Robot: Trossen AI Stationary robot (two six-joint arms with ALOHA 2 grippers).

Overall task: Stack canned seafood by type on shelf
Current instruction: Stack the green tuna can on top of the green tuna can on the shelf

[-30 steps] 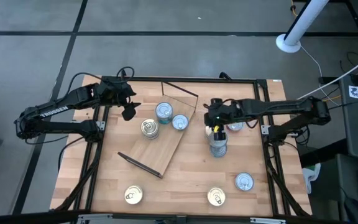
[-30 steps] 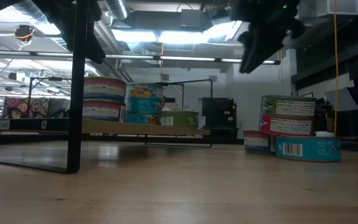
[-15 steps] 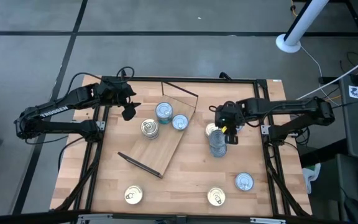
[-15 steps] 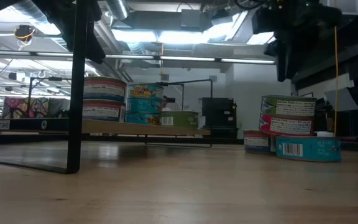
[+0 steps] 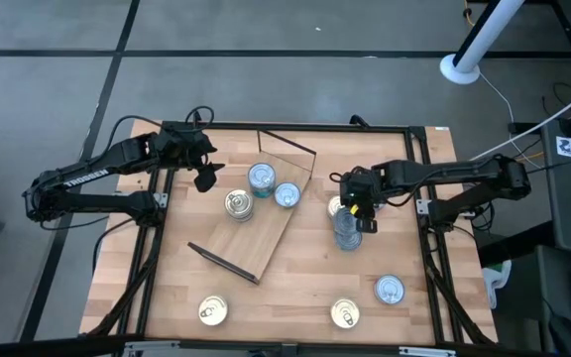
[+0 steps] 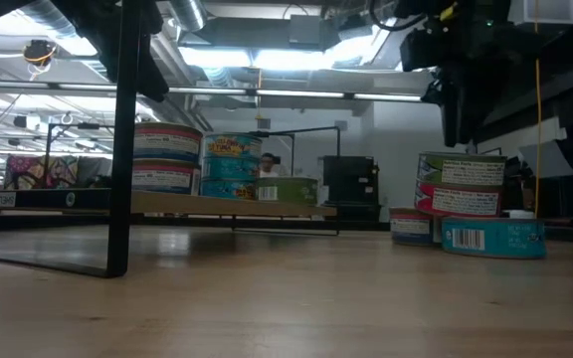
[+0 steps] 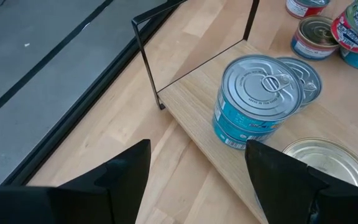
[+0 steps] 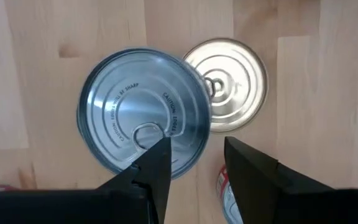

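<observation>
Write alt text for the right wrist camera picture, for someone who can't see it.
Seen from directly above, the right gripper, fingers apart and empty, hangs over a silver-topped stack of tins on the wooden tabletop. A gold-lidded tin sits beside it, partly hidden by its rim.

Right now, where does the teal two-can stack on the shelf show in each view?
High view: teal two-can stack left of centre, at the shelf's far end.
Low view: left of centre, second stack from the left.
Left wrist view: centre right, silver lid up.
Right wrist view: not in it.
Shared landmark: the shelf board under it, in those three views.
</observation>
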